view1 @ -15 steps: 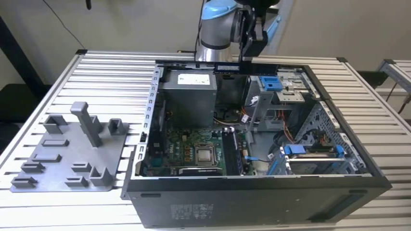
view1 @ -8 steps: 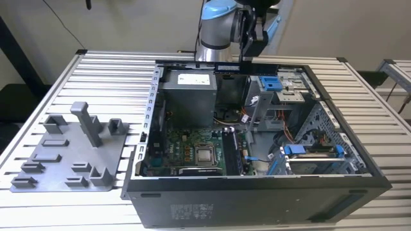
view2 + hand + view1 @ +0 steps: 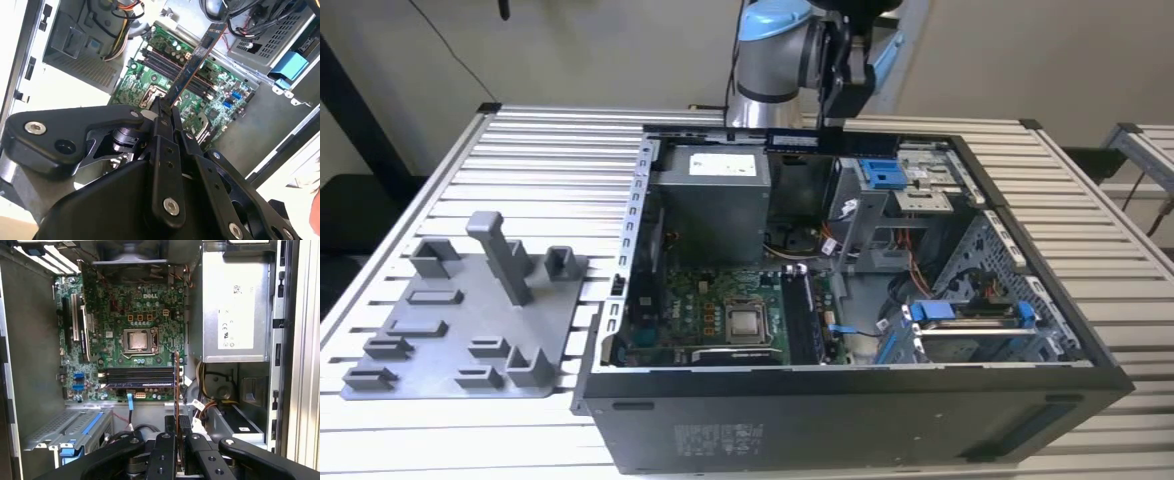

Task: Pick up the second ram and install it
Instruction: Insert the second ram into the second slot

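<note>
My gripper (image 3: 835, 112) hangs over the far rim of the open computer case (image 3: 854, 405), shut on the second ram (image 3: 802, 140), a long dark stick held level above the case. In the second wrist view the ram (image 3: 196, 62) juts out from between the black fingers (image 3: 161, 116) toward the green motherboard (image 3: 220, 95). In the first wrist view the ram (image 3: 176, 385) shows edge-on, rising from the gripper (image 3: 177, 424) and crossing one end of the dark memory slots (image 3: 137, 377). The slots (image 3: 803, 315) lie beside the processor socket (image 3: 747, 322), well below the gripper.
A grey power supply (image 3: 714, 195) fills the case's far corner on the exterior view's left. Blue drive brackets (image 3: 883, 172) and loose cables (image 3: 834, 245) sit on the exterior view's right. A grey fixture plate (image 3: 467, 310) with upright posts lies on the slatted table (image 3: 1081, 200).
</note>
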